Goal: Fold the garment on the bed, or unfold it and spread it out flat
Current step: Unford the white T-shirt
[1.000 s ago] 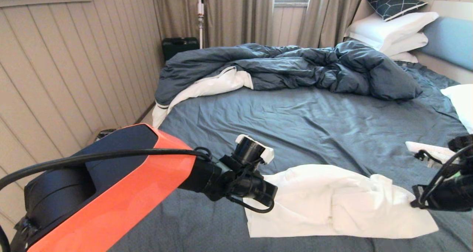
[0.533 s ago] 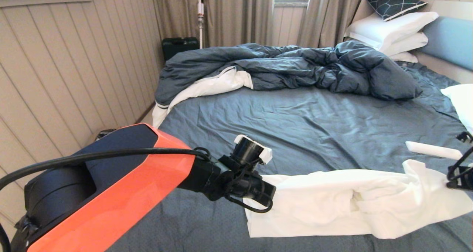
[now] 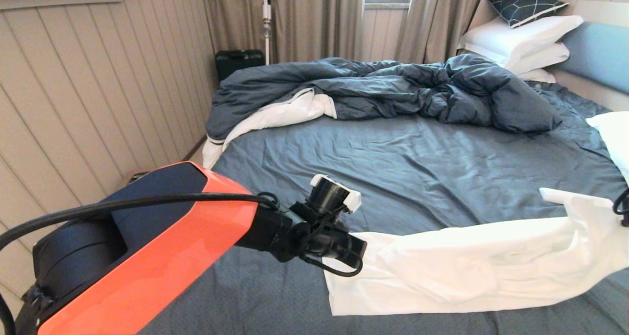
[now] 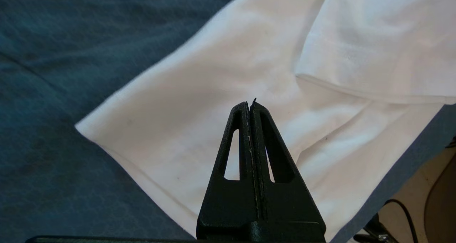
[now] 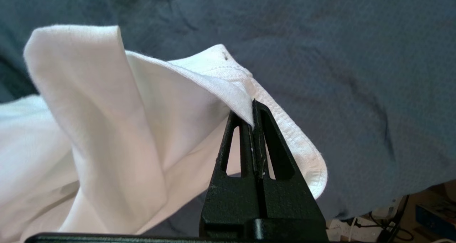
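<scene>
The garment (image 3: 471,271), a white shirt, lies stretched in a long band across the near part of the bed (image 3: 393,168). My right gripper (image 5: 253,104) is shut on the ribbed neck piece (image 5: 285,129) and holds that end lifted off the sheet at the far right. My left gripper (image 4: 250,102) is shut, its tips down over the garment (image 4: 199,93) near its left end. No cloth shows between its jaws. In the head view the left gripper (image 3: 361,249) meets the shirt's upper left corner.
A rumpled dark blue duvet (image 3: 393,89) with white lining fills the far half of the bed. White pillows (image 3: 521,35) and the blue headboard (image 3: 599,55) are at the right. A panelled wall (image 3: 98,104) runs along the left. The bed's near edge (image 4: 402,164) is close to the shirt.
My right gripper has moved to the right with the neck piece, drawing the bunched shirt out into a long band. The left gripper has hardly moved.
</scene>
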You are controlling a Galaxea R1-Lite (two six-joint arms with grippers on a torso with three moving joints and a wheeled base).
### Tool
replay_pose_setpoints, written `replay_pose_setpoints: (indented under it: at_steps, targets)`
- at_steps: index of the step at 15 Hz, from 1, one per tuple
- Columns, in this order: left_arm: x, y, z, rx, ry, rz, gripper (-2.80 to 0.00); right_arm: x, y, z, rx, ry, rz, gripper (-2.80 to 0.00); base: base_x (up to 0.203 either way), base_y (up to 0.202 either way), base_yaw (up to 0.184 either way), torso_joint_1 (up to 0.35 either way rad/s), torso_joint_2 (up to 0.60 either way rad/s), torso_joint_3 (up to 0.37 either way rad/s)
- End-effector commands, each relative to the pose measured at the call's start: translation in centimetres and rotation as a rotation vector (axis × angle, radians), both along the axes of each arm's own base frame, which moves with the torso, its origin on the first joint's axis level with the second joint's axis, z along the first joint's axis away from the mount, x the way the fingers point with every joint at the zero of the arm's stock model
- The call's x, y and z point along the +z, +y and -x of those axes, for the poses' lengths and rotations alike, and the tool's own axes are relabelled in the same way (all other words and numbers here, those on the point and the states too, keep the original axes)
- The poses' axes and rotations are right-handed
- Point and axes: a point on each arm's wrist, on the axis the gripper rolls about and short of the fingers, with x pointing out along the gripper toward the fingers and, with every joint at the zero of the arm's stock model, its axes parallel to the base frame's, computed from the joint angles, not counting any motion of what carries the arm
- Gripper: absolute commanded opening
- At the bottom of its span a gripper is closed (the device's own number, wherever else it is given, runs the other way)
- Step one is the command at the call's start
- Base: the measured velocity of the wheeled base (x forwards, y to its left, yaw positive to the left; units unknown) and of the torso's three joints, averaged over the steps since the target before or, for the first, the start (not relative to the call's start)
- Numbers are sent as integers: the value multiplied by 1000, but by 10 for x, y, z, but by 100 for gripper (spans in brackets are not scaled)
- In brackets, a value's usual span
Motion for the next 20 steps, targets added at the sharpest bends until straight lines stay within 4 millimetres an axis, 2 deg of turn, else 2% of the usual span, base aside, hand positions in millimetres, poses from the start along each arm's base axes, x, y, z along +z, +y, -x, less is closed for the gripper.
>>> replay_pose_setpoints:
  at_steps: [1, 6, 10, 11, 12, 15, 18, 20]
  targets:
    - [5, 1, -5, 11, -10, 16, -280, -8, -11, -9, -4, 13, -11, -280, 0, 0, 0, 0, 0, 0]
    - [15, 10, -17, 44, -29, 37, -280, -31, -35, -10, -62, 57, -30, -280, 0, 0, 0, 0, 0, 0]
    - [11, 13, -17, 49, -19, 27, -280, -37, -35, -11, -59, 73, -45, -280, 0, 0, 0, 0, 0, 0]
    - [13, 15, -18, 56, -19, 30, -280, -38, -35, -10, -60, 76, -47, -120, 0, 0, 0, 0, 0, 0]
    - [13, 18, -21, 66, -17, 30, -280, -38, -35, -10, -61, 75, -47, 0, 0, 0, 0, 0, 0, 0]
    - [17, 26, -20, 78, -12, 26, -280, -34, -39, -2, -74, 66, -49, 0, 0, 0, 0, 0, 0, 0]
    - [29, 41, -15, 104, -5, 36, -280, -16, -44, 18, -63, -12, -72, 0, 0, 0, 0, 0, 0, 0]
    - [24, 52, -8, 114, 24, 10, -280, 5, -28, 34, -3, -67, -134, 0, 0, 0, 0, 0, 0, 0]
